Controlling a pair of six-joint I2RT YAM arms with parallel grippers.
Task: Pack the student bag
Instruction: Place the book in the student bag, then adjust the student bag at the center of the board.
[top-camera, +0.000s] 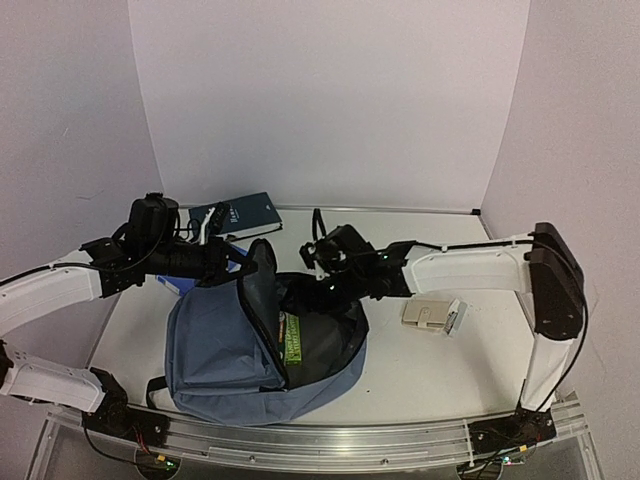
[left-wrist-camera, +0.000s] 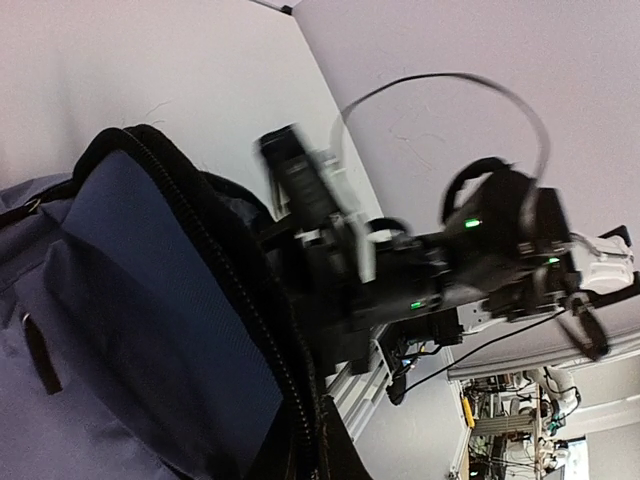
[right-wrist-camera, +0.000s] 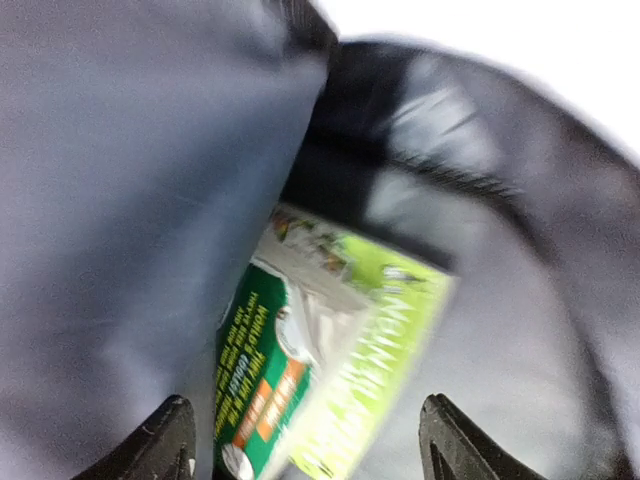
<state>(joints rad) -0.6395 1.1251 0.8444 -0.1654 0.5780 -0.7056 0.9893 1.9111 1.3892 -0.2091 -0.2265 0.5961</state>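
Observation:
The slate-blue student bag (top-camera: 220, 350) lies in the middle of the table with its main compartment unzipped. My left gripper (top-camera: 232, 262) is shut on the zipped edge of the bag's flap (left-wrist-camera: 215, 270) and holds it up. My right gripper (top-camera: 325, 272) is open just above the bag's mouth. In the right wrist view its fingertips (right-wrist-camera: 165, 440) stand wide apart with nothing between them. A green and white book (right-wrist-camera: 330, 370) lies inside the bag below them; it also shows in the top view (top-camera: 291, 338).
A flat dark-blue book (top-camera: 248, 213) lies behind the bag near the back wall. A small beige packet (top-camera: 433, 315) lies to the right of the bag. Walls close in the table at the left, back and right.

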